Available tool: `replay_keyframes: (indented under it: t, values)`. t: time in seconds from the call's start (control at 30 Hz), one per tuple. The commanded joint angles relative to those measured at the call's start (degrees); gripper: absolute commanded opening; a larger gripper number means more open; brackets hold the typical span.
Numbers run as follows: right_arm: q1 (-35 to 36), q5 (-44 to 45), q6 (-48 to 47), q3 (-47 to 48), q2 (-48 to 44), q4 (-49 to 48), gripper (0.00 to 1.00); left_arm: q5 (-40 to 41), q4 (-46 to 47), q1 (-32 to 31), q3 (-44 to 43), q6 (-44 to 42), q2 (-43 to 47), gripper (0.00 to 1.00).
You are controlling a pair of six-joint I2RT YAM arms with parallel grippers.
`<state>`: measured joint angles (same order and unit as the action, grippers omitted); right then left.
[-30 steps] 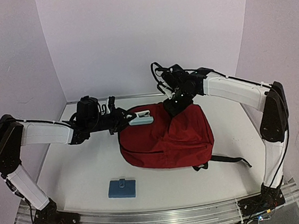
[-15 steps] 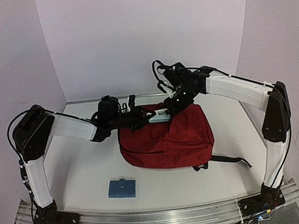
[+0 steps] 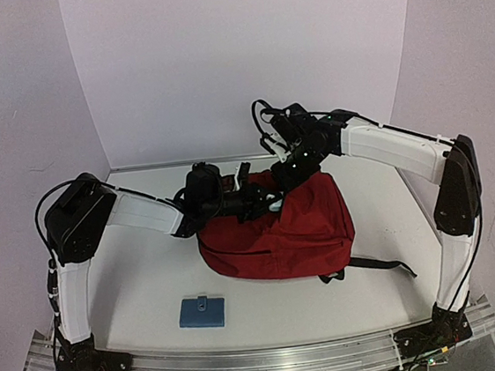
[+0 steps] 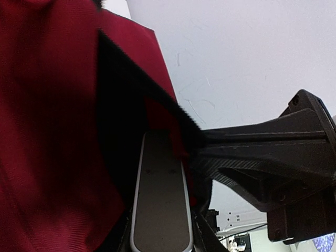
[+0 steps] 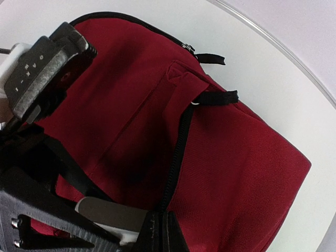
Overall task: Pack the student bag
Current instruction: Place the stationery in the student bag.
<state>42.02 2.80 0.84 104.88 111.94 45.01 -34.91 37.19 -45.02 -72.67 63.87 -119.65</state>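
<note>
The dark red student bag (image 3: 279, 231) lies in the middle of the table with its top opening facing the back left. My left gripper (image 3: 263, 203) is shut on a flat grey object with a white rim (image 4: 160, 199), whose front end is inside the bag's dark opening (image 4: 118, 121). My right gripper (image 3: 291, 176) is shut on the bag's black zipper edge (image 5: 178, 152) and holds the opening lifted. In the right wrist view my right gripper (image 5: 160, 231) pinches the zipper just beside the grey object (image 5: 110, 212). The inside of the bag is hidden.
A small flat blue case (image 3: 201, 312) lies on the table near the front left, apart from the bag. A black strap (image 3: 375, 265) trails from the bag's right front corner. Walls close the table at the back and both sides.
My left arm has reached to the right, carrying the grey and white object from beside the bag into its opening. My right gripper has stayed holding the zipper edge.
</note>
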Motion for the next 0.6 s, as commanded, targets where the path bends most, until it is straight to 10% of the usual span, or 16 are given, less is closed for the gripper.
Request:
replay_keyframes:
  t: [0.0,0.57]
  values:
    - [-0.1,-0.9,-0.05,0.95,-3.14,0.11,0.0,-4.98,-2.6,-0.89,-6.57,-2.84,-1.1,0.03]
    - [-0.18,-1.75,0.3,0.91,-3.33,-0.03,0.0,14.53,3.57,-0.98,-1.0,-0.57,0.31,0.0]
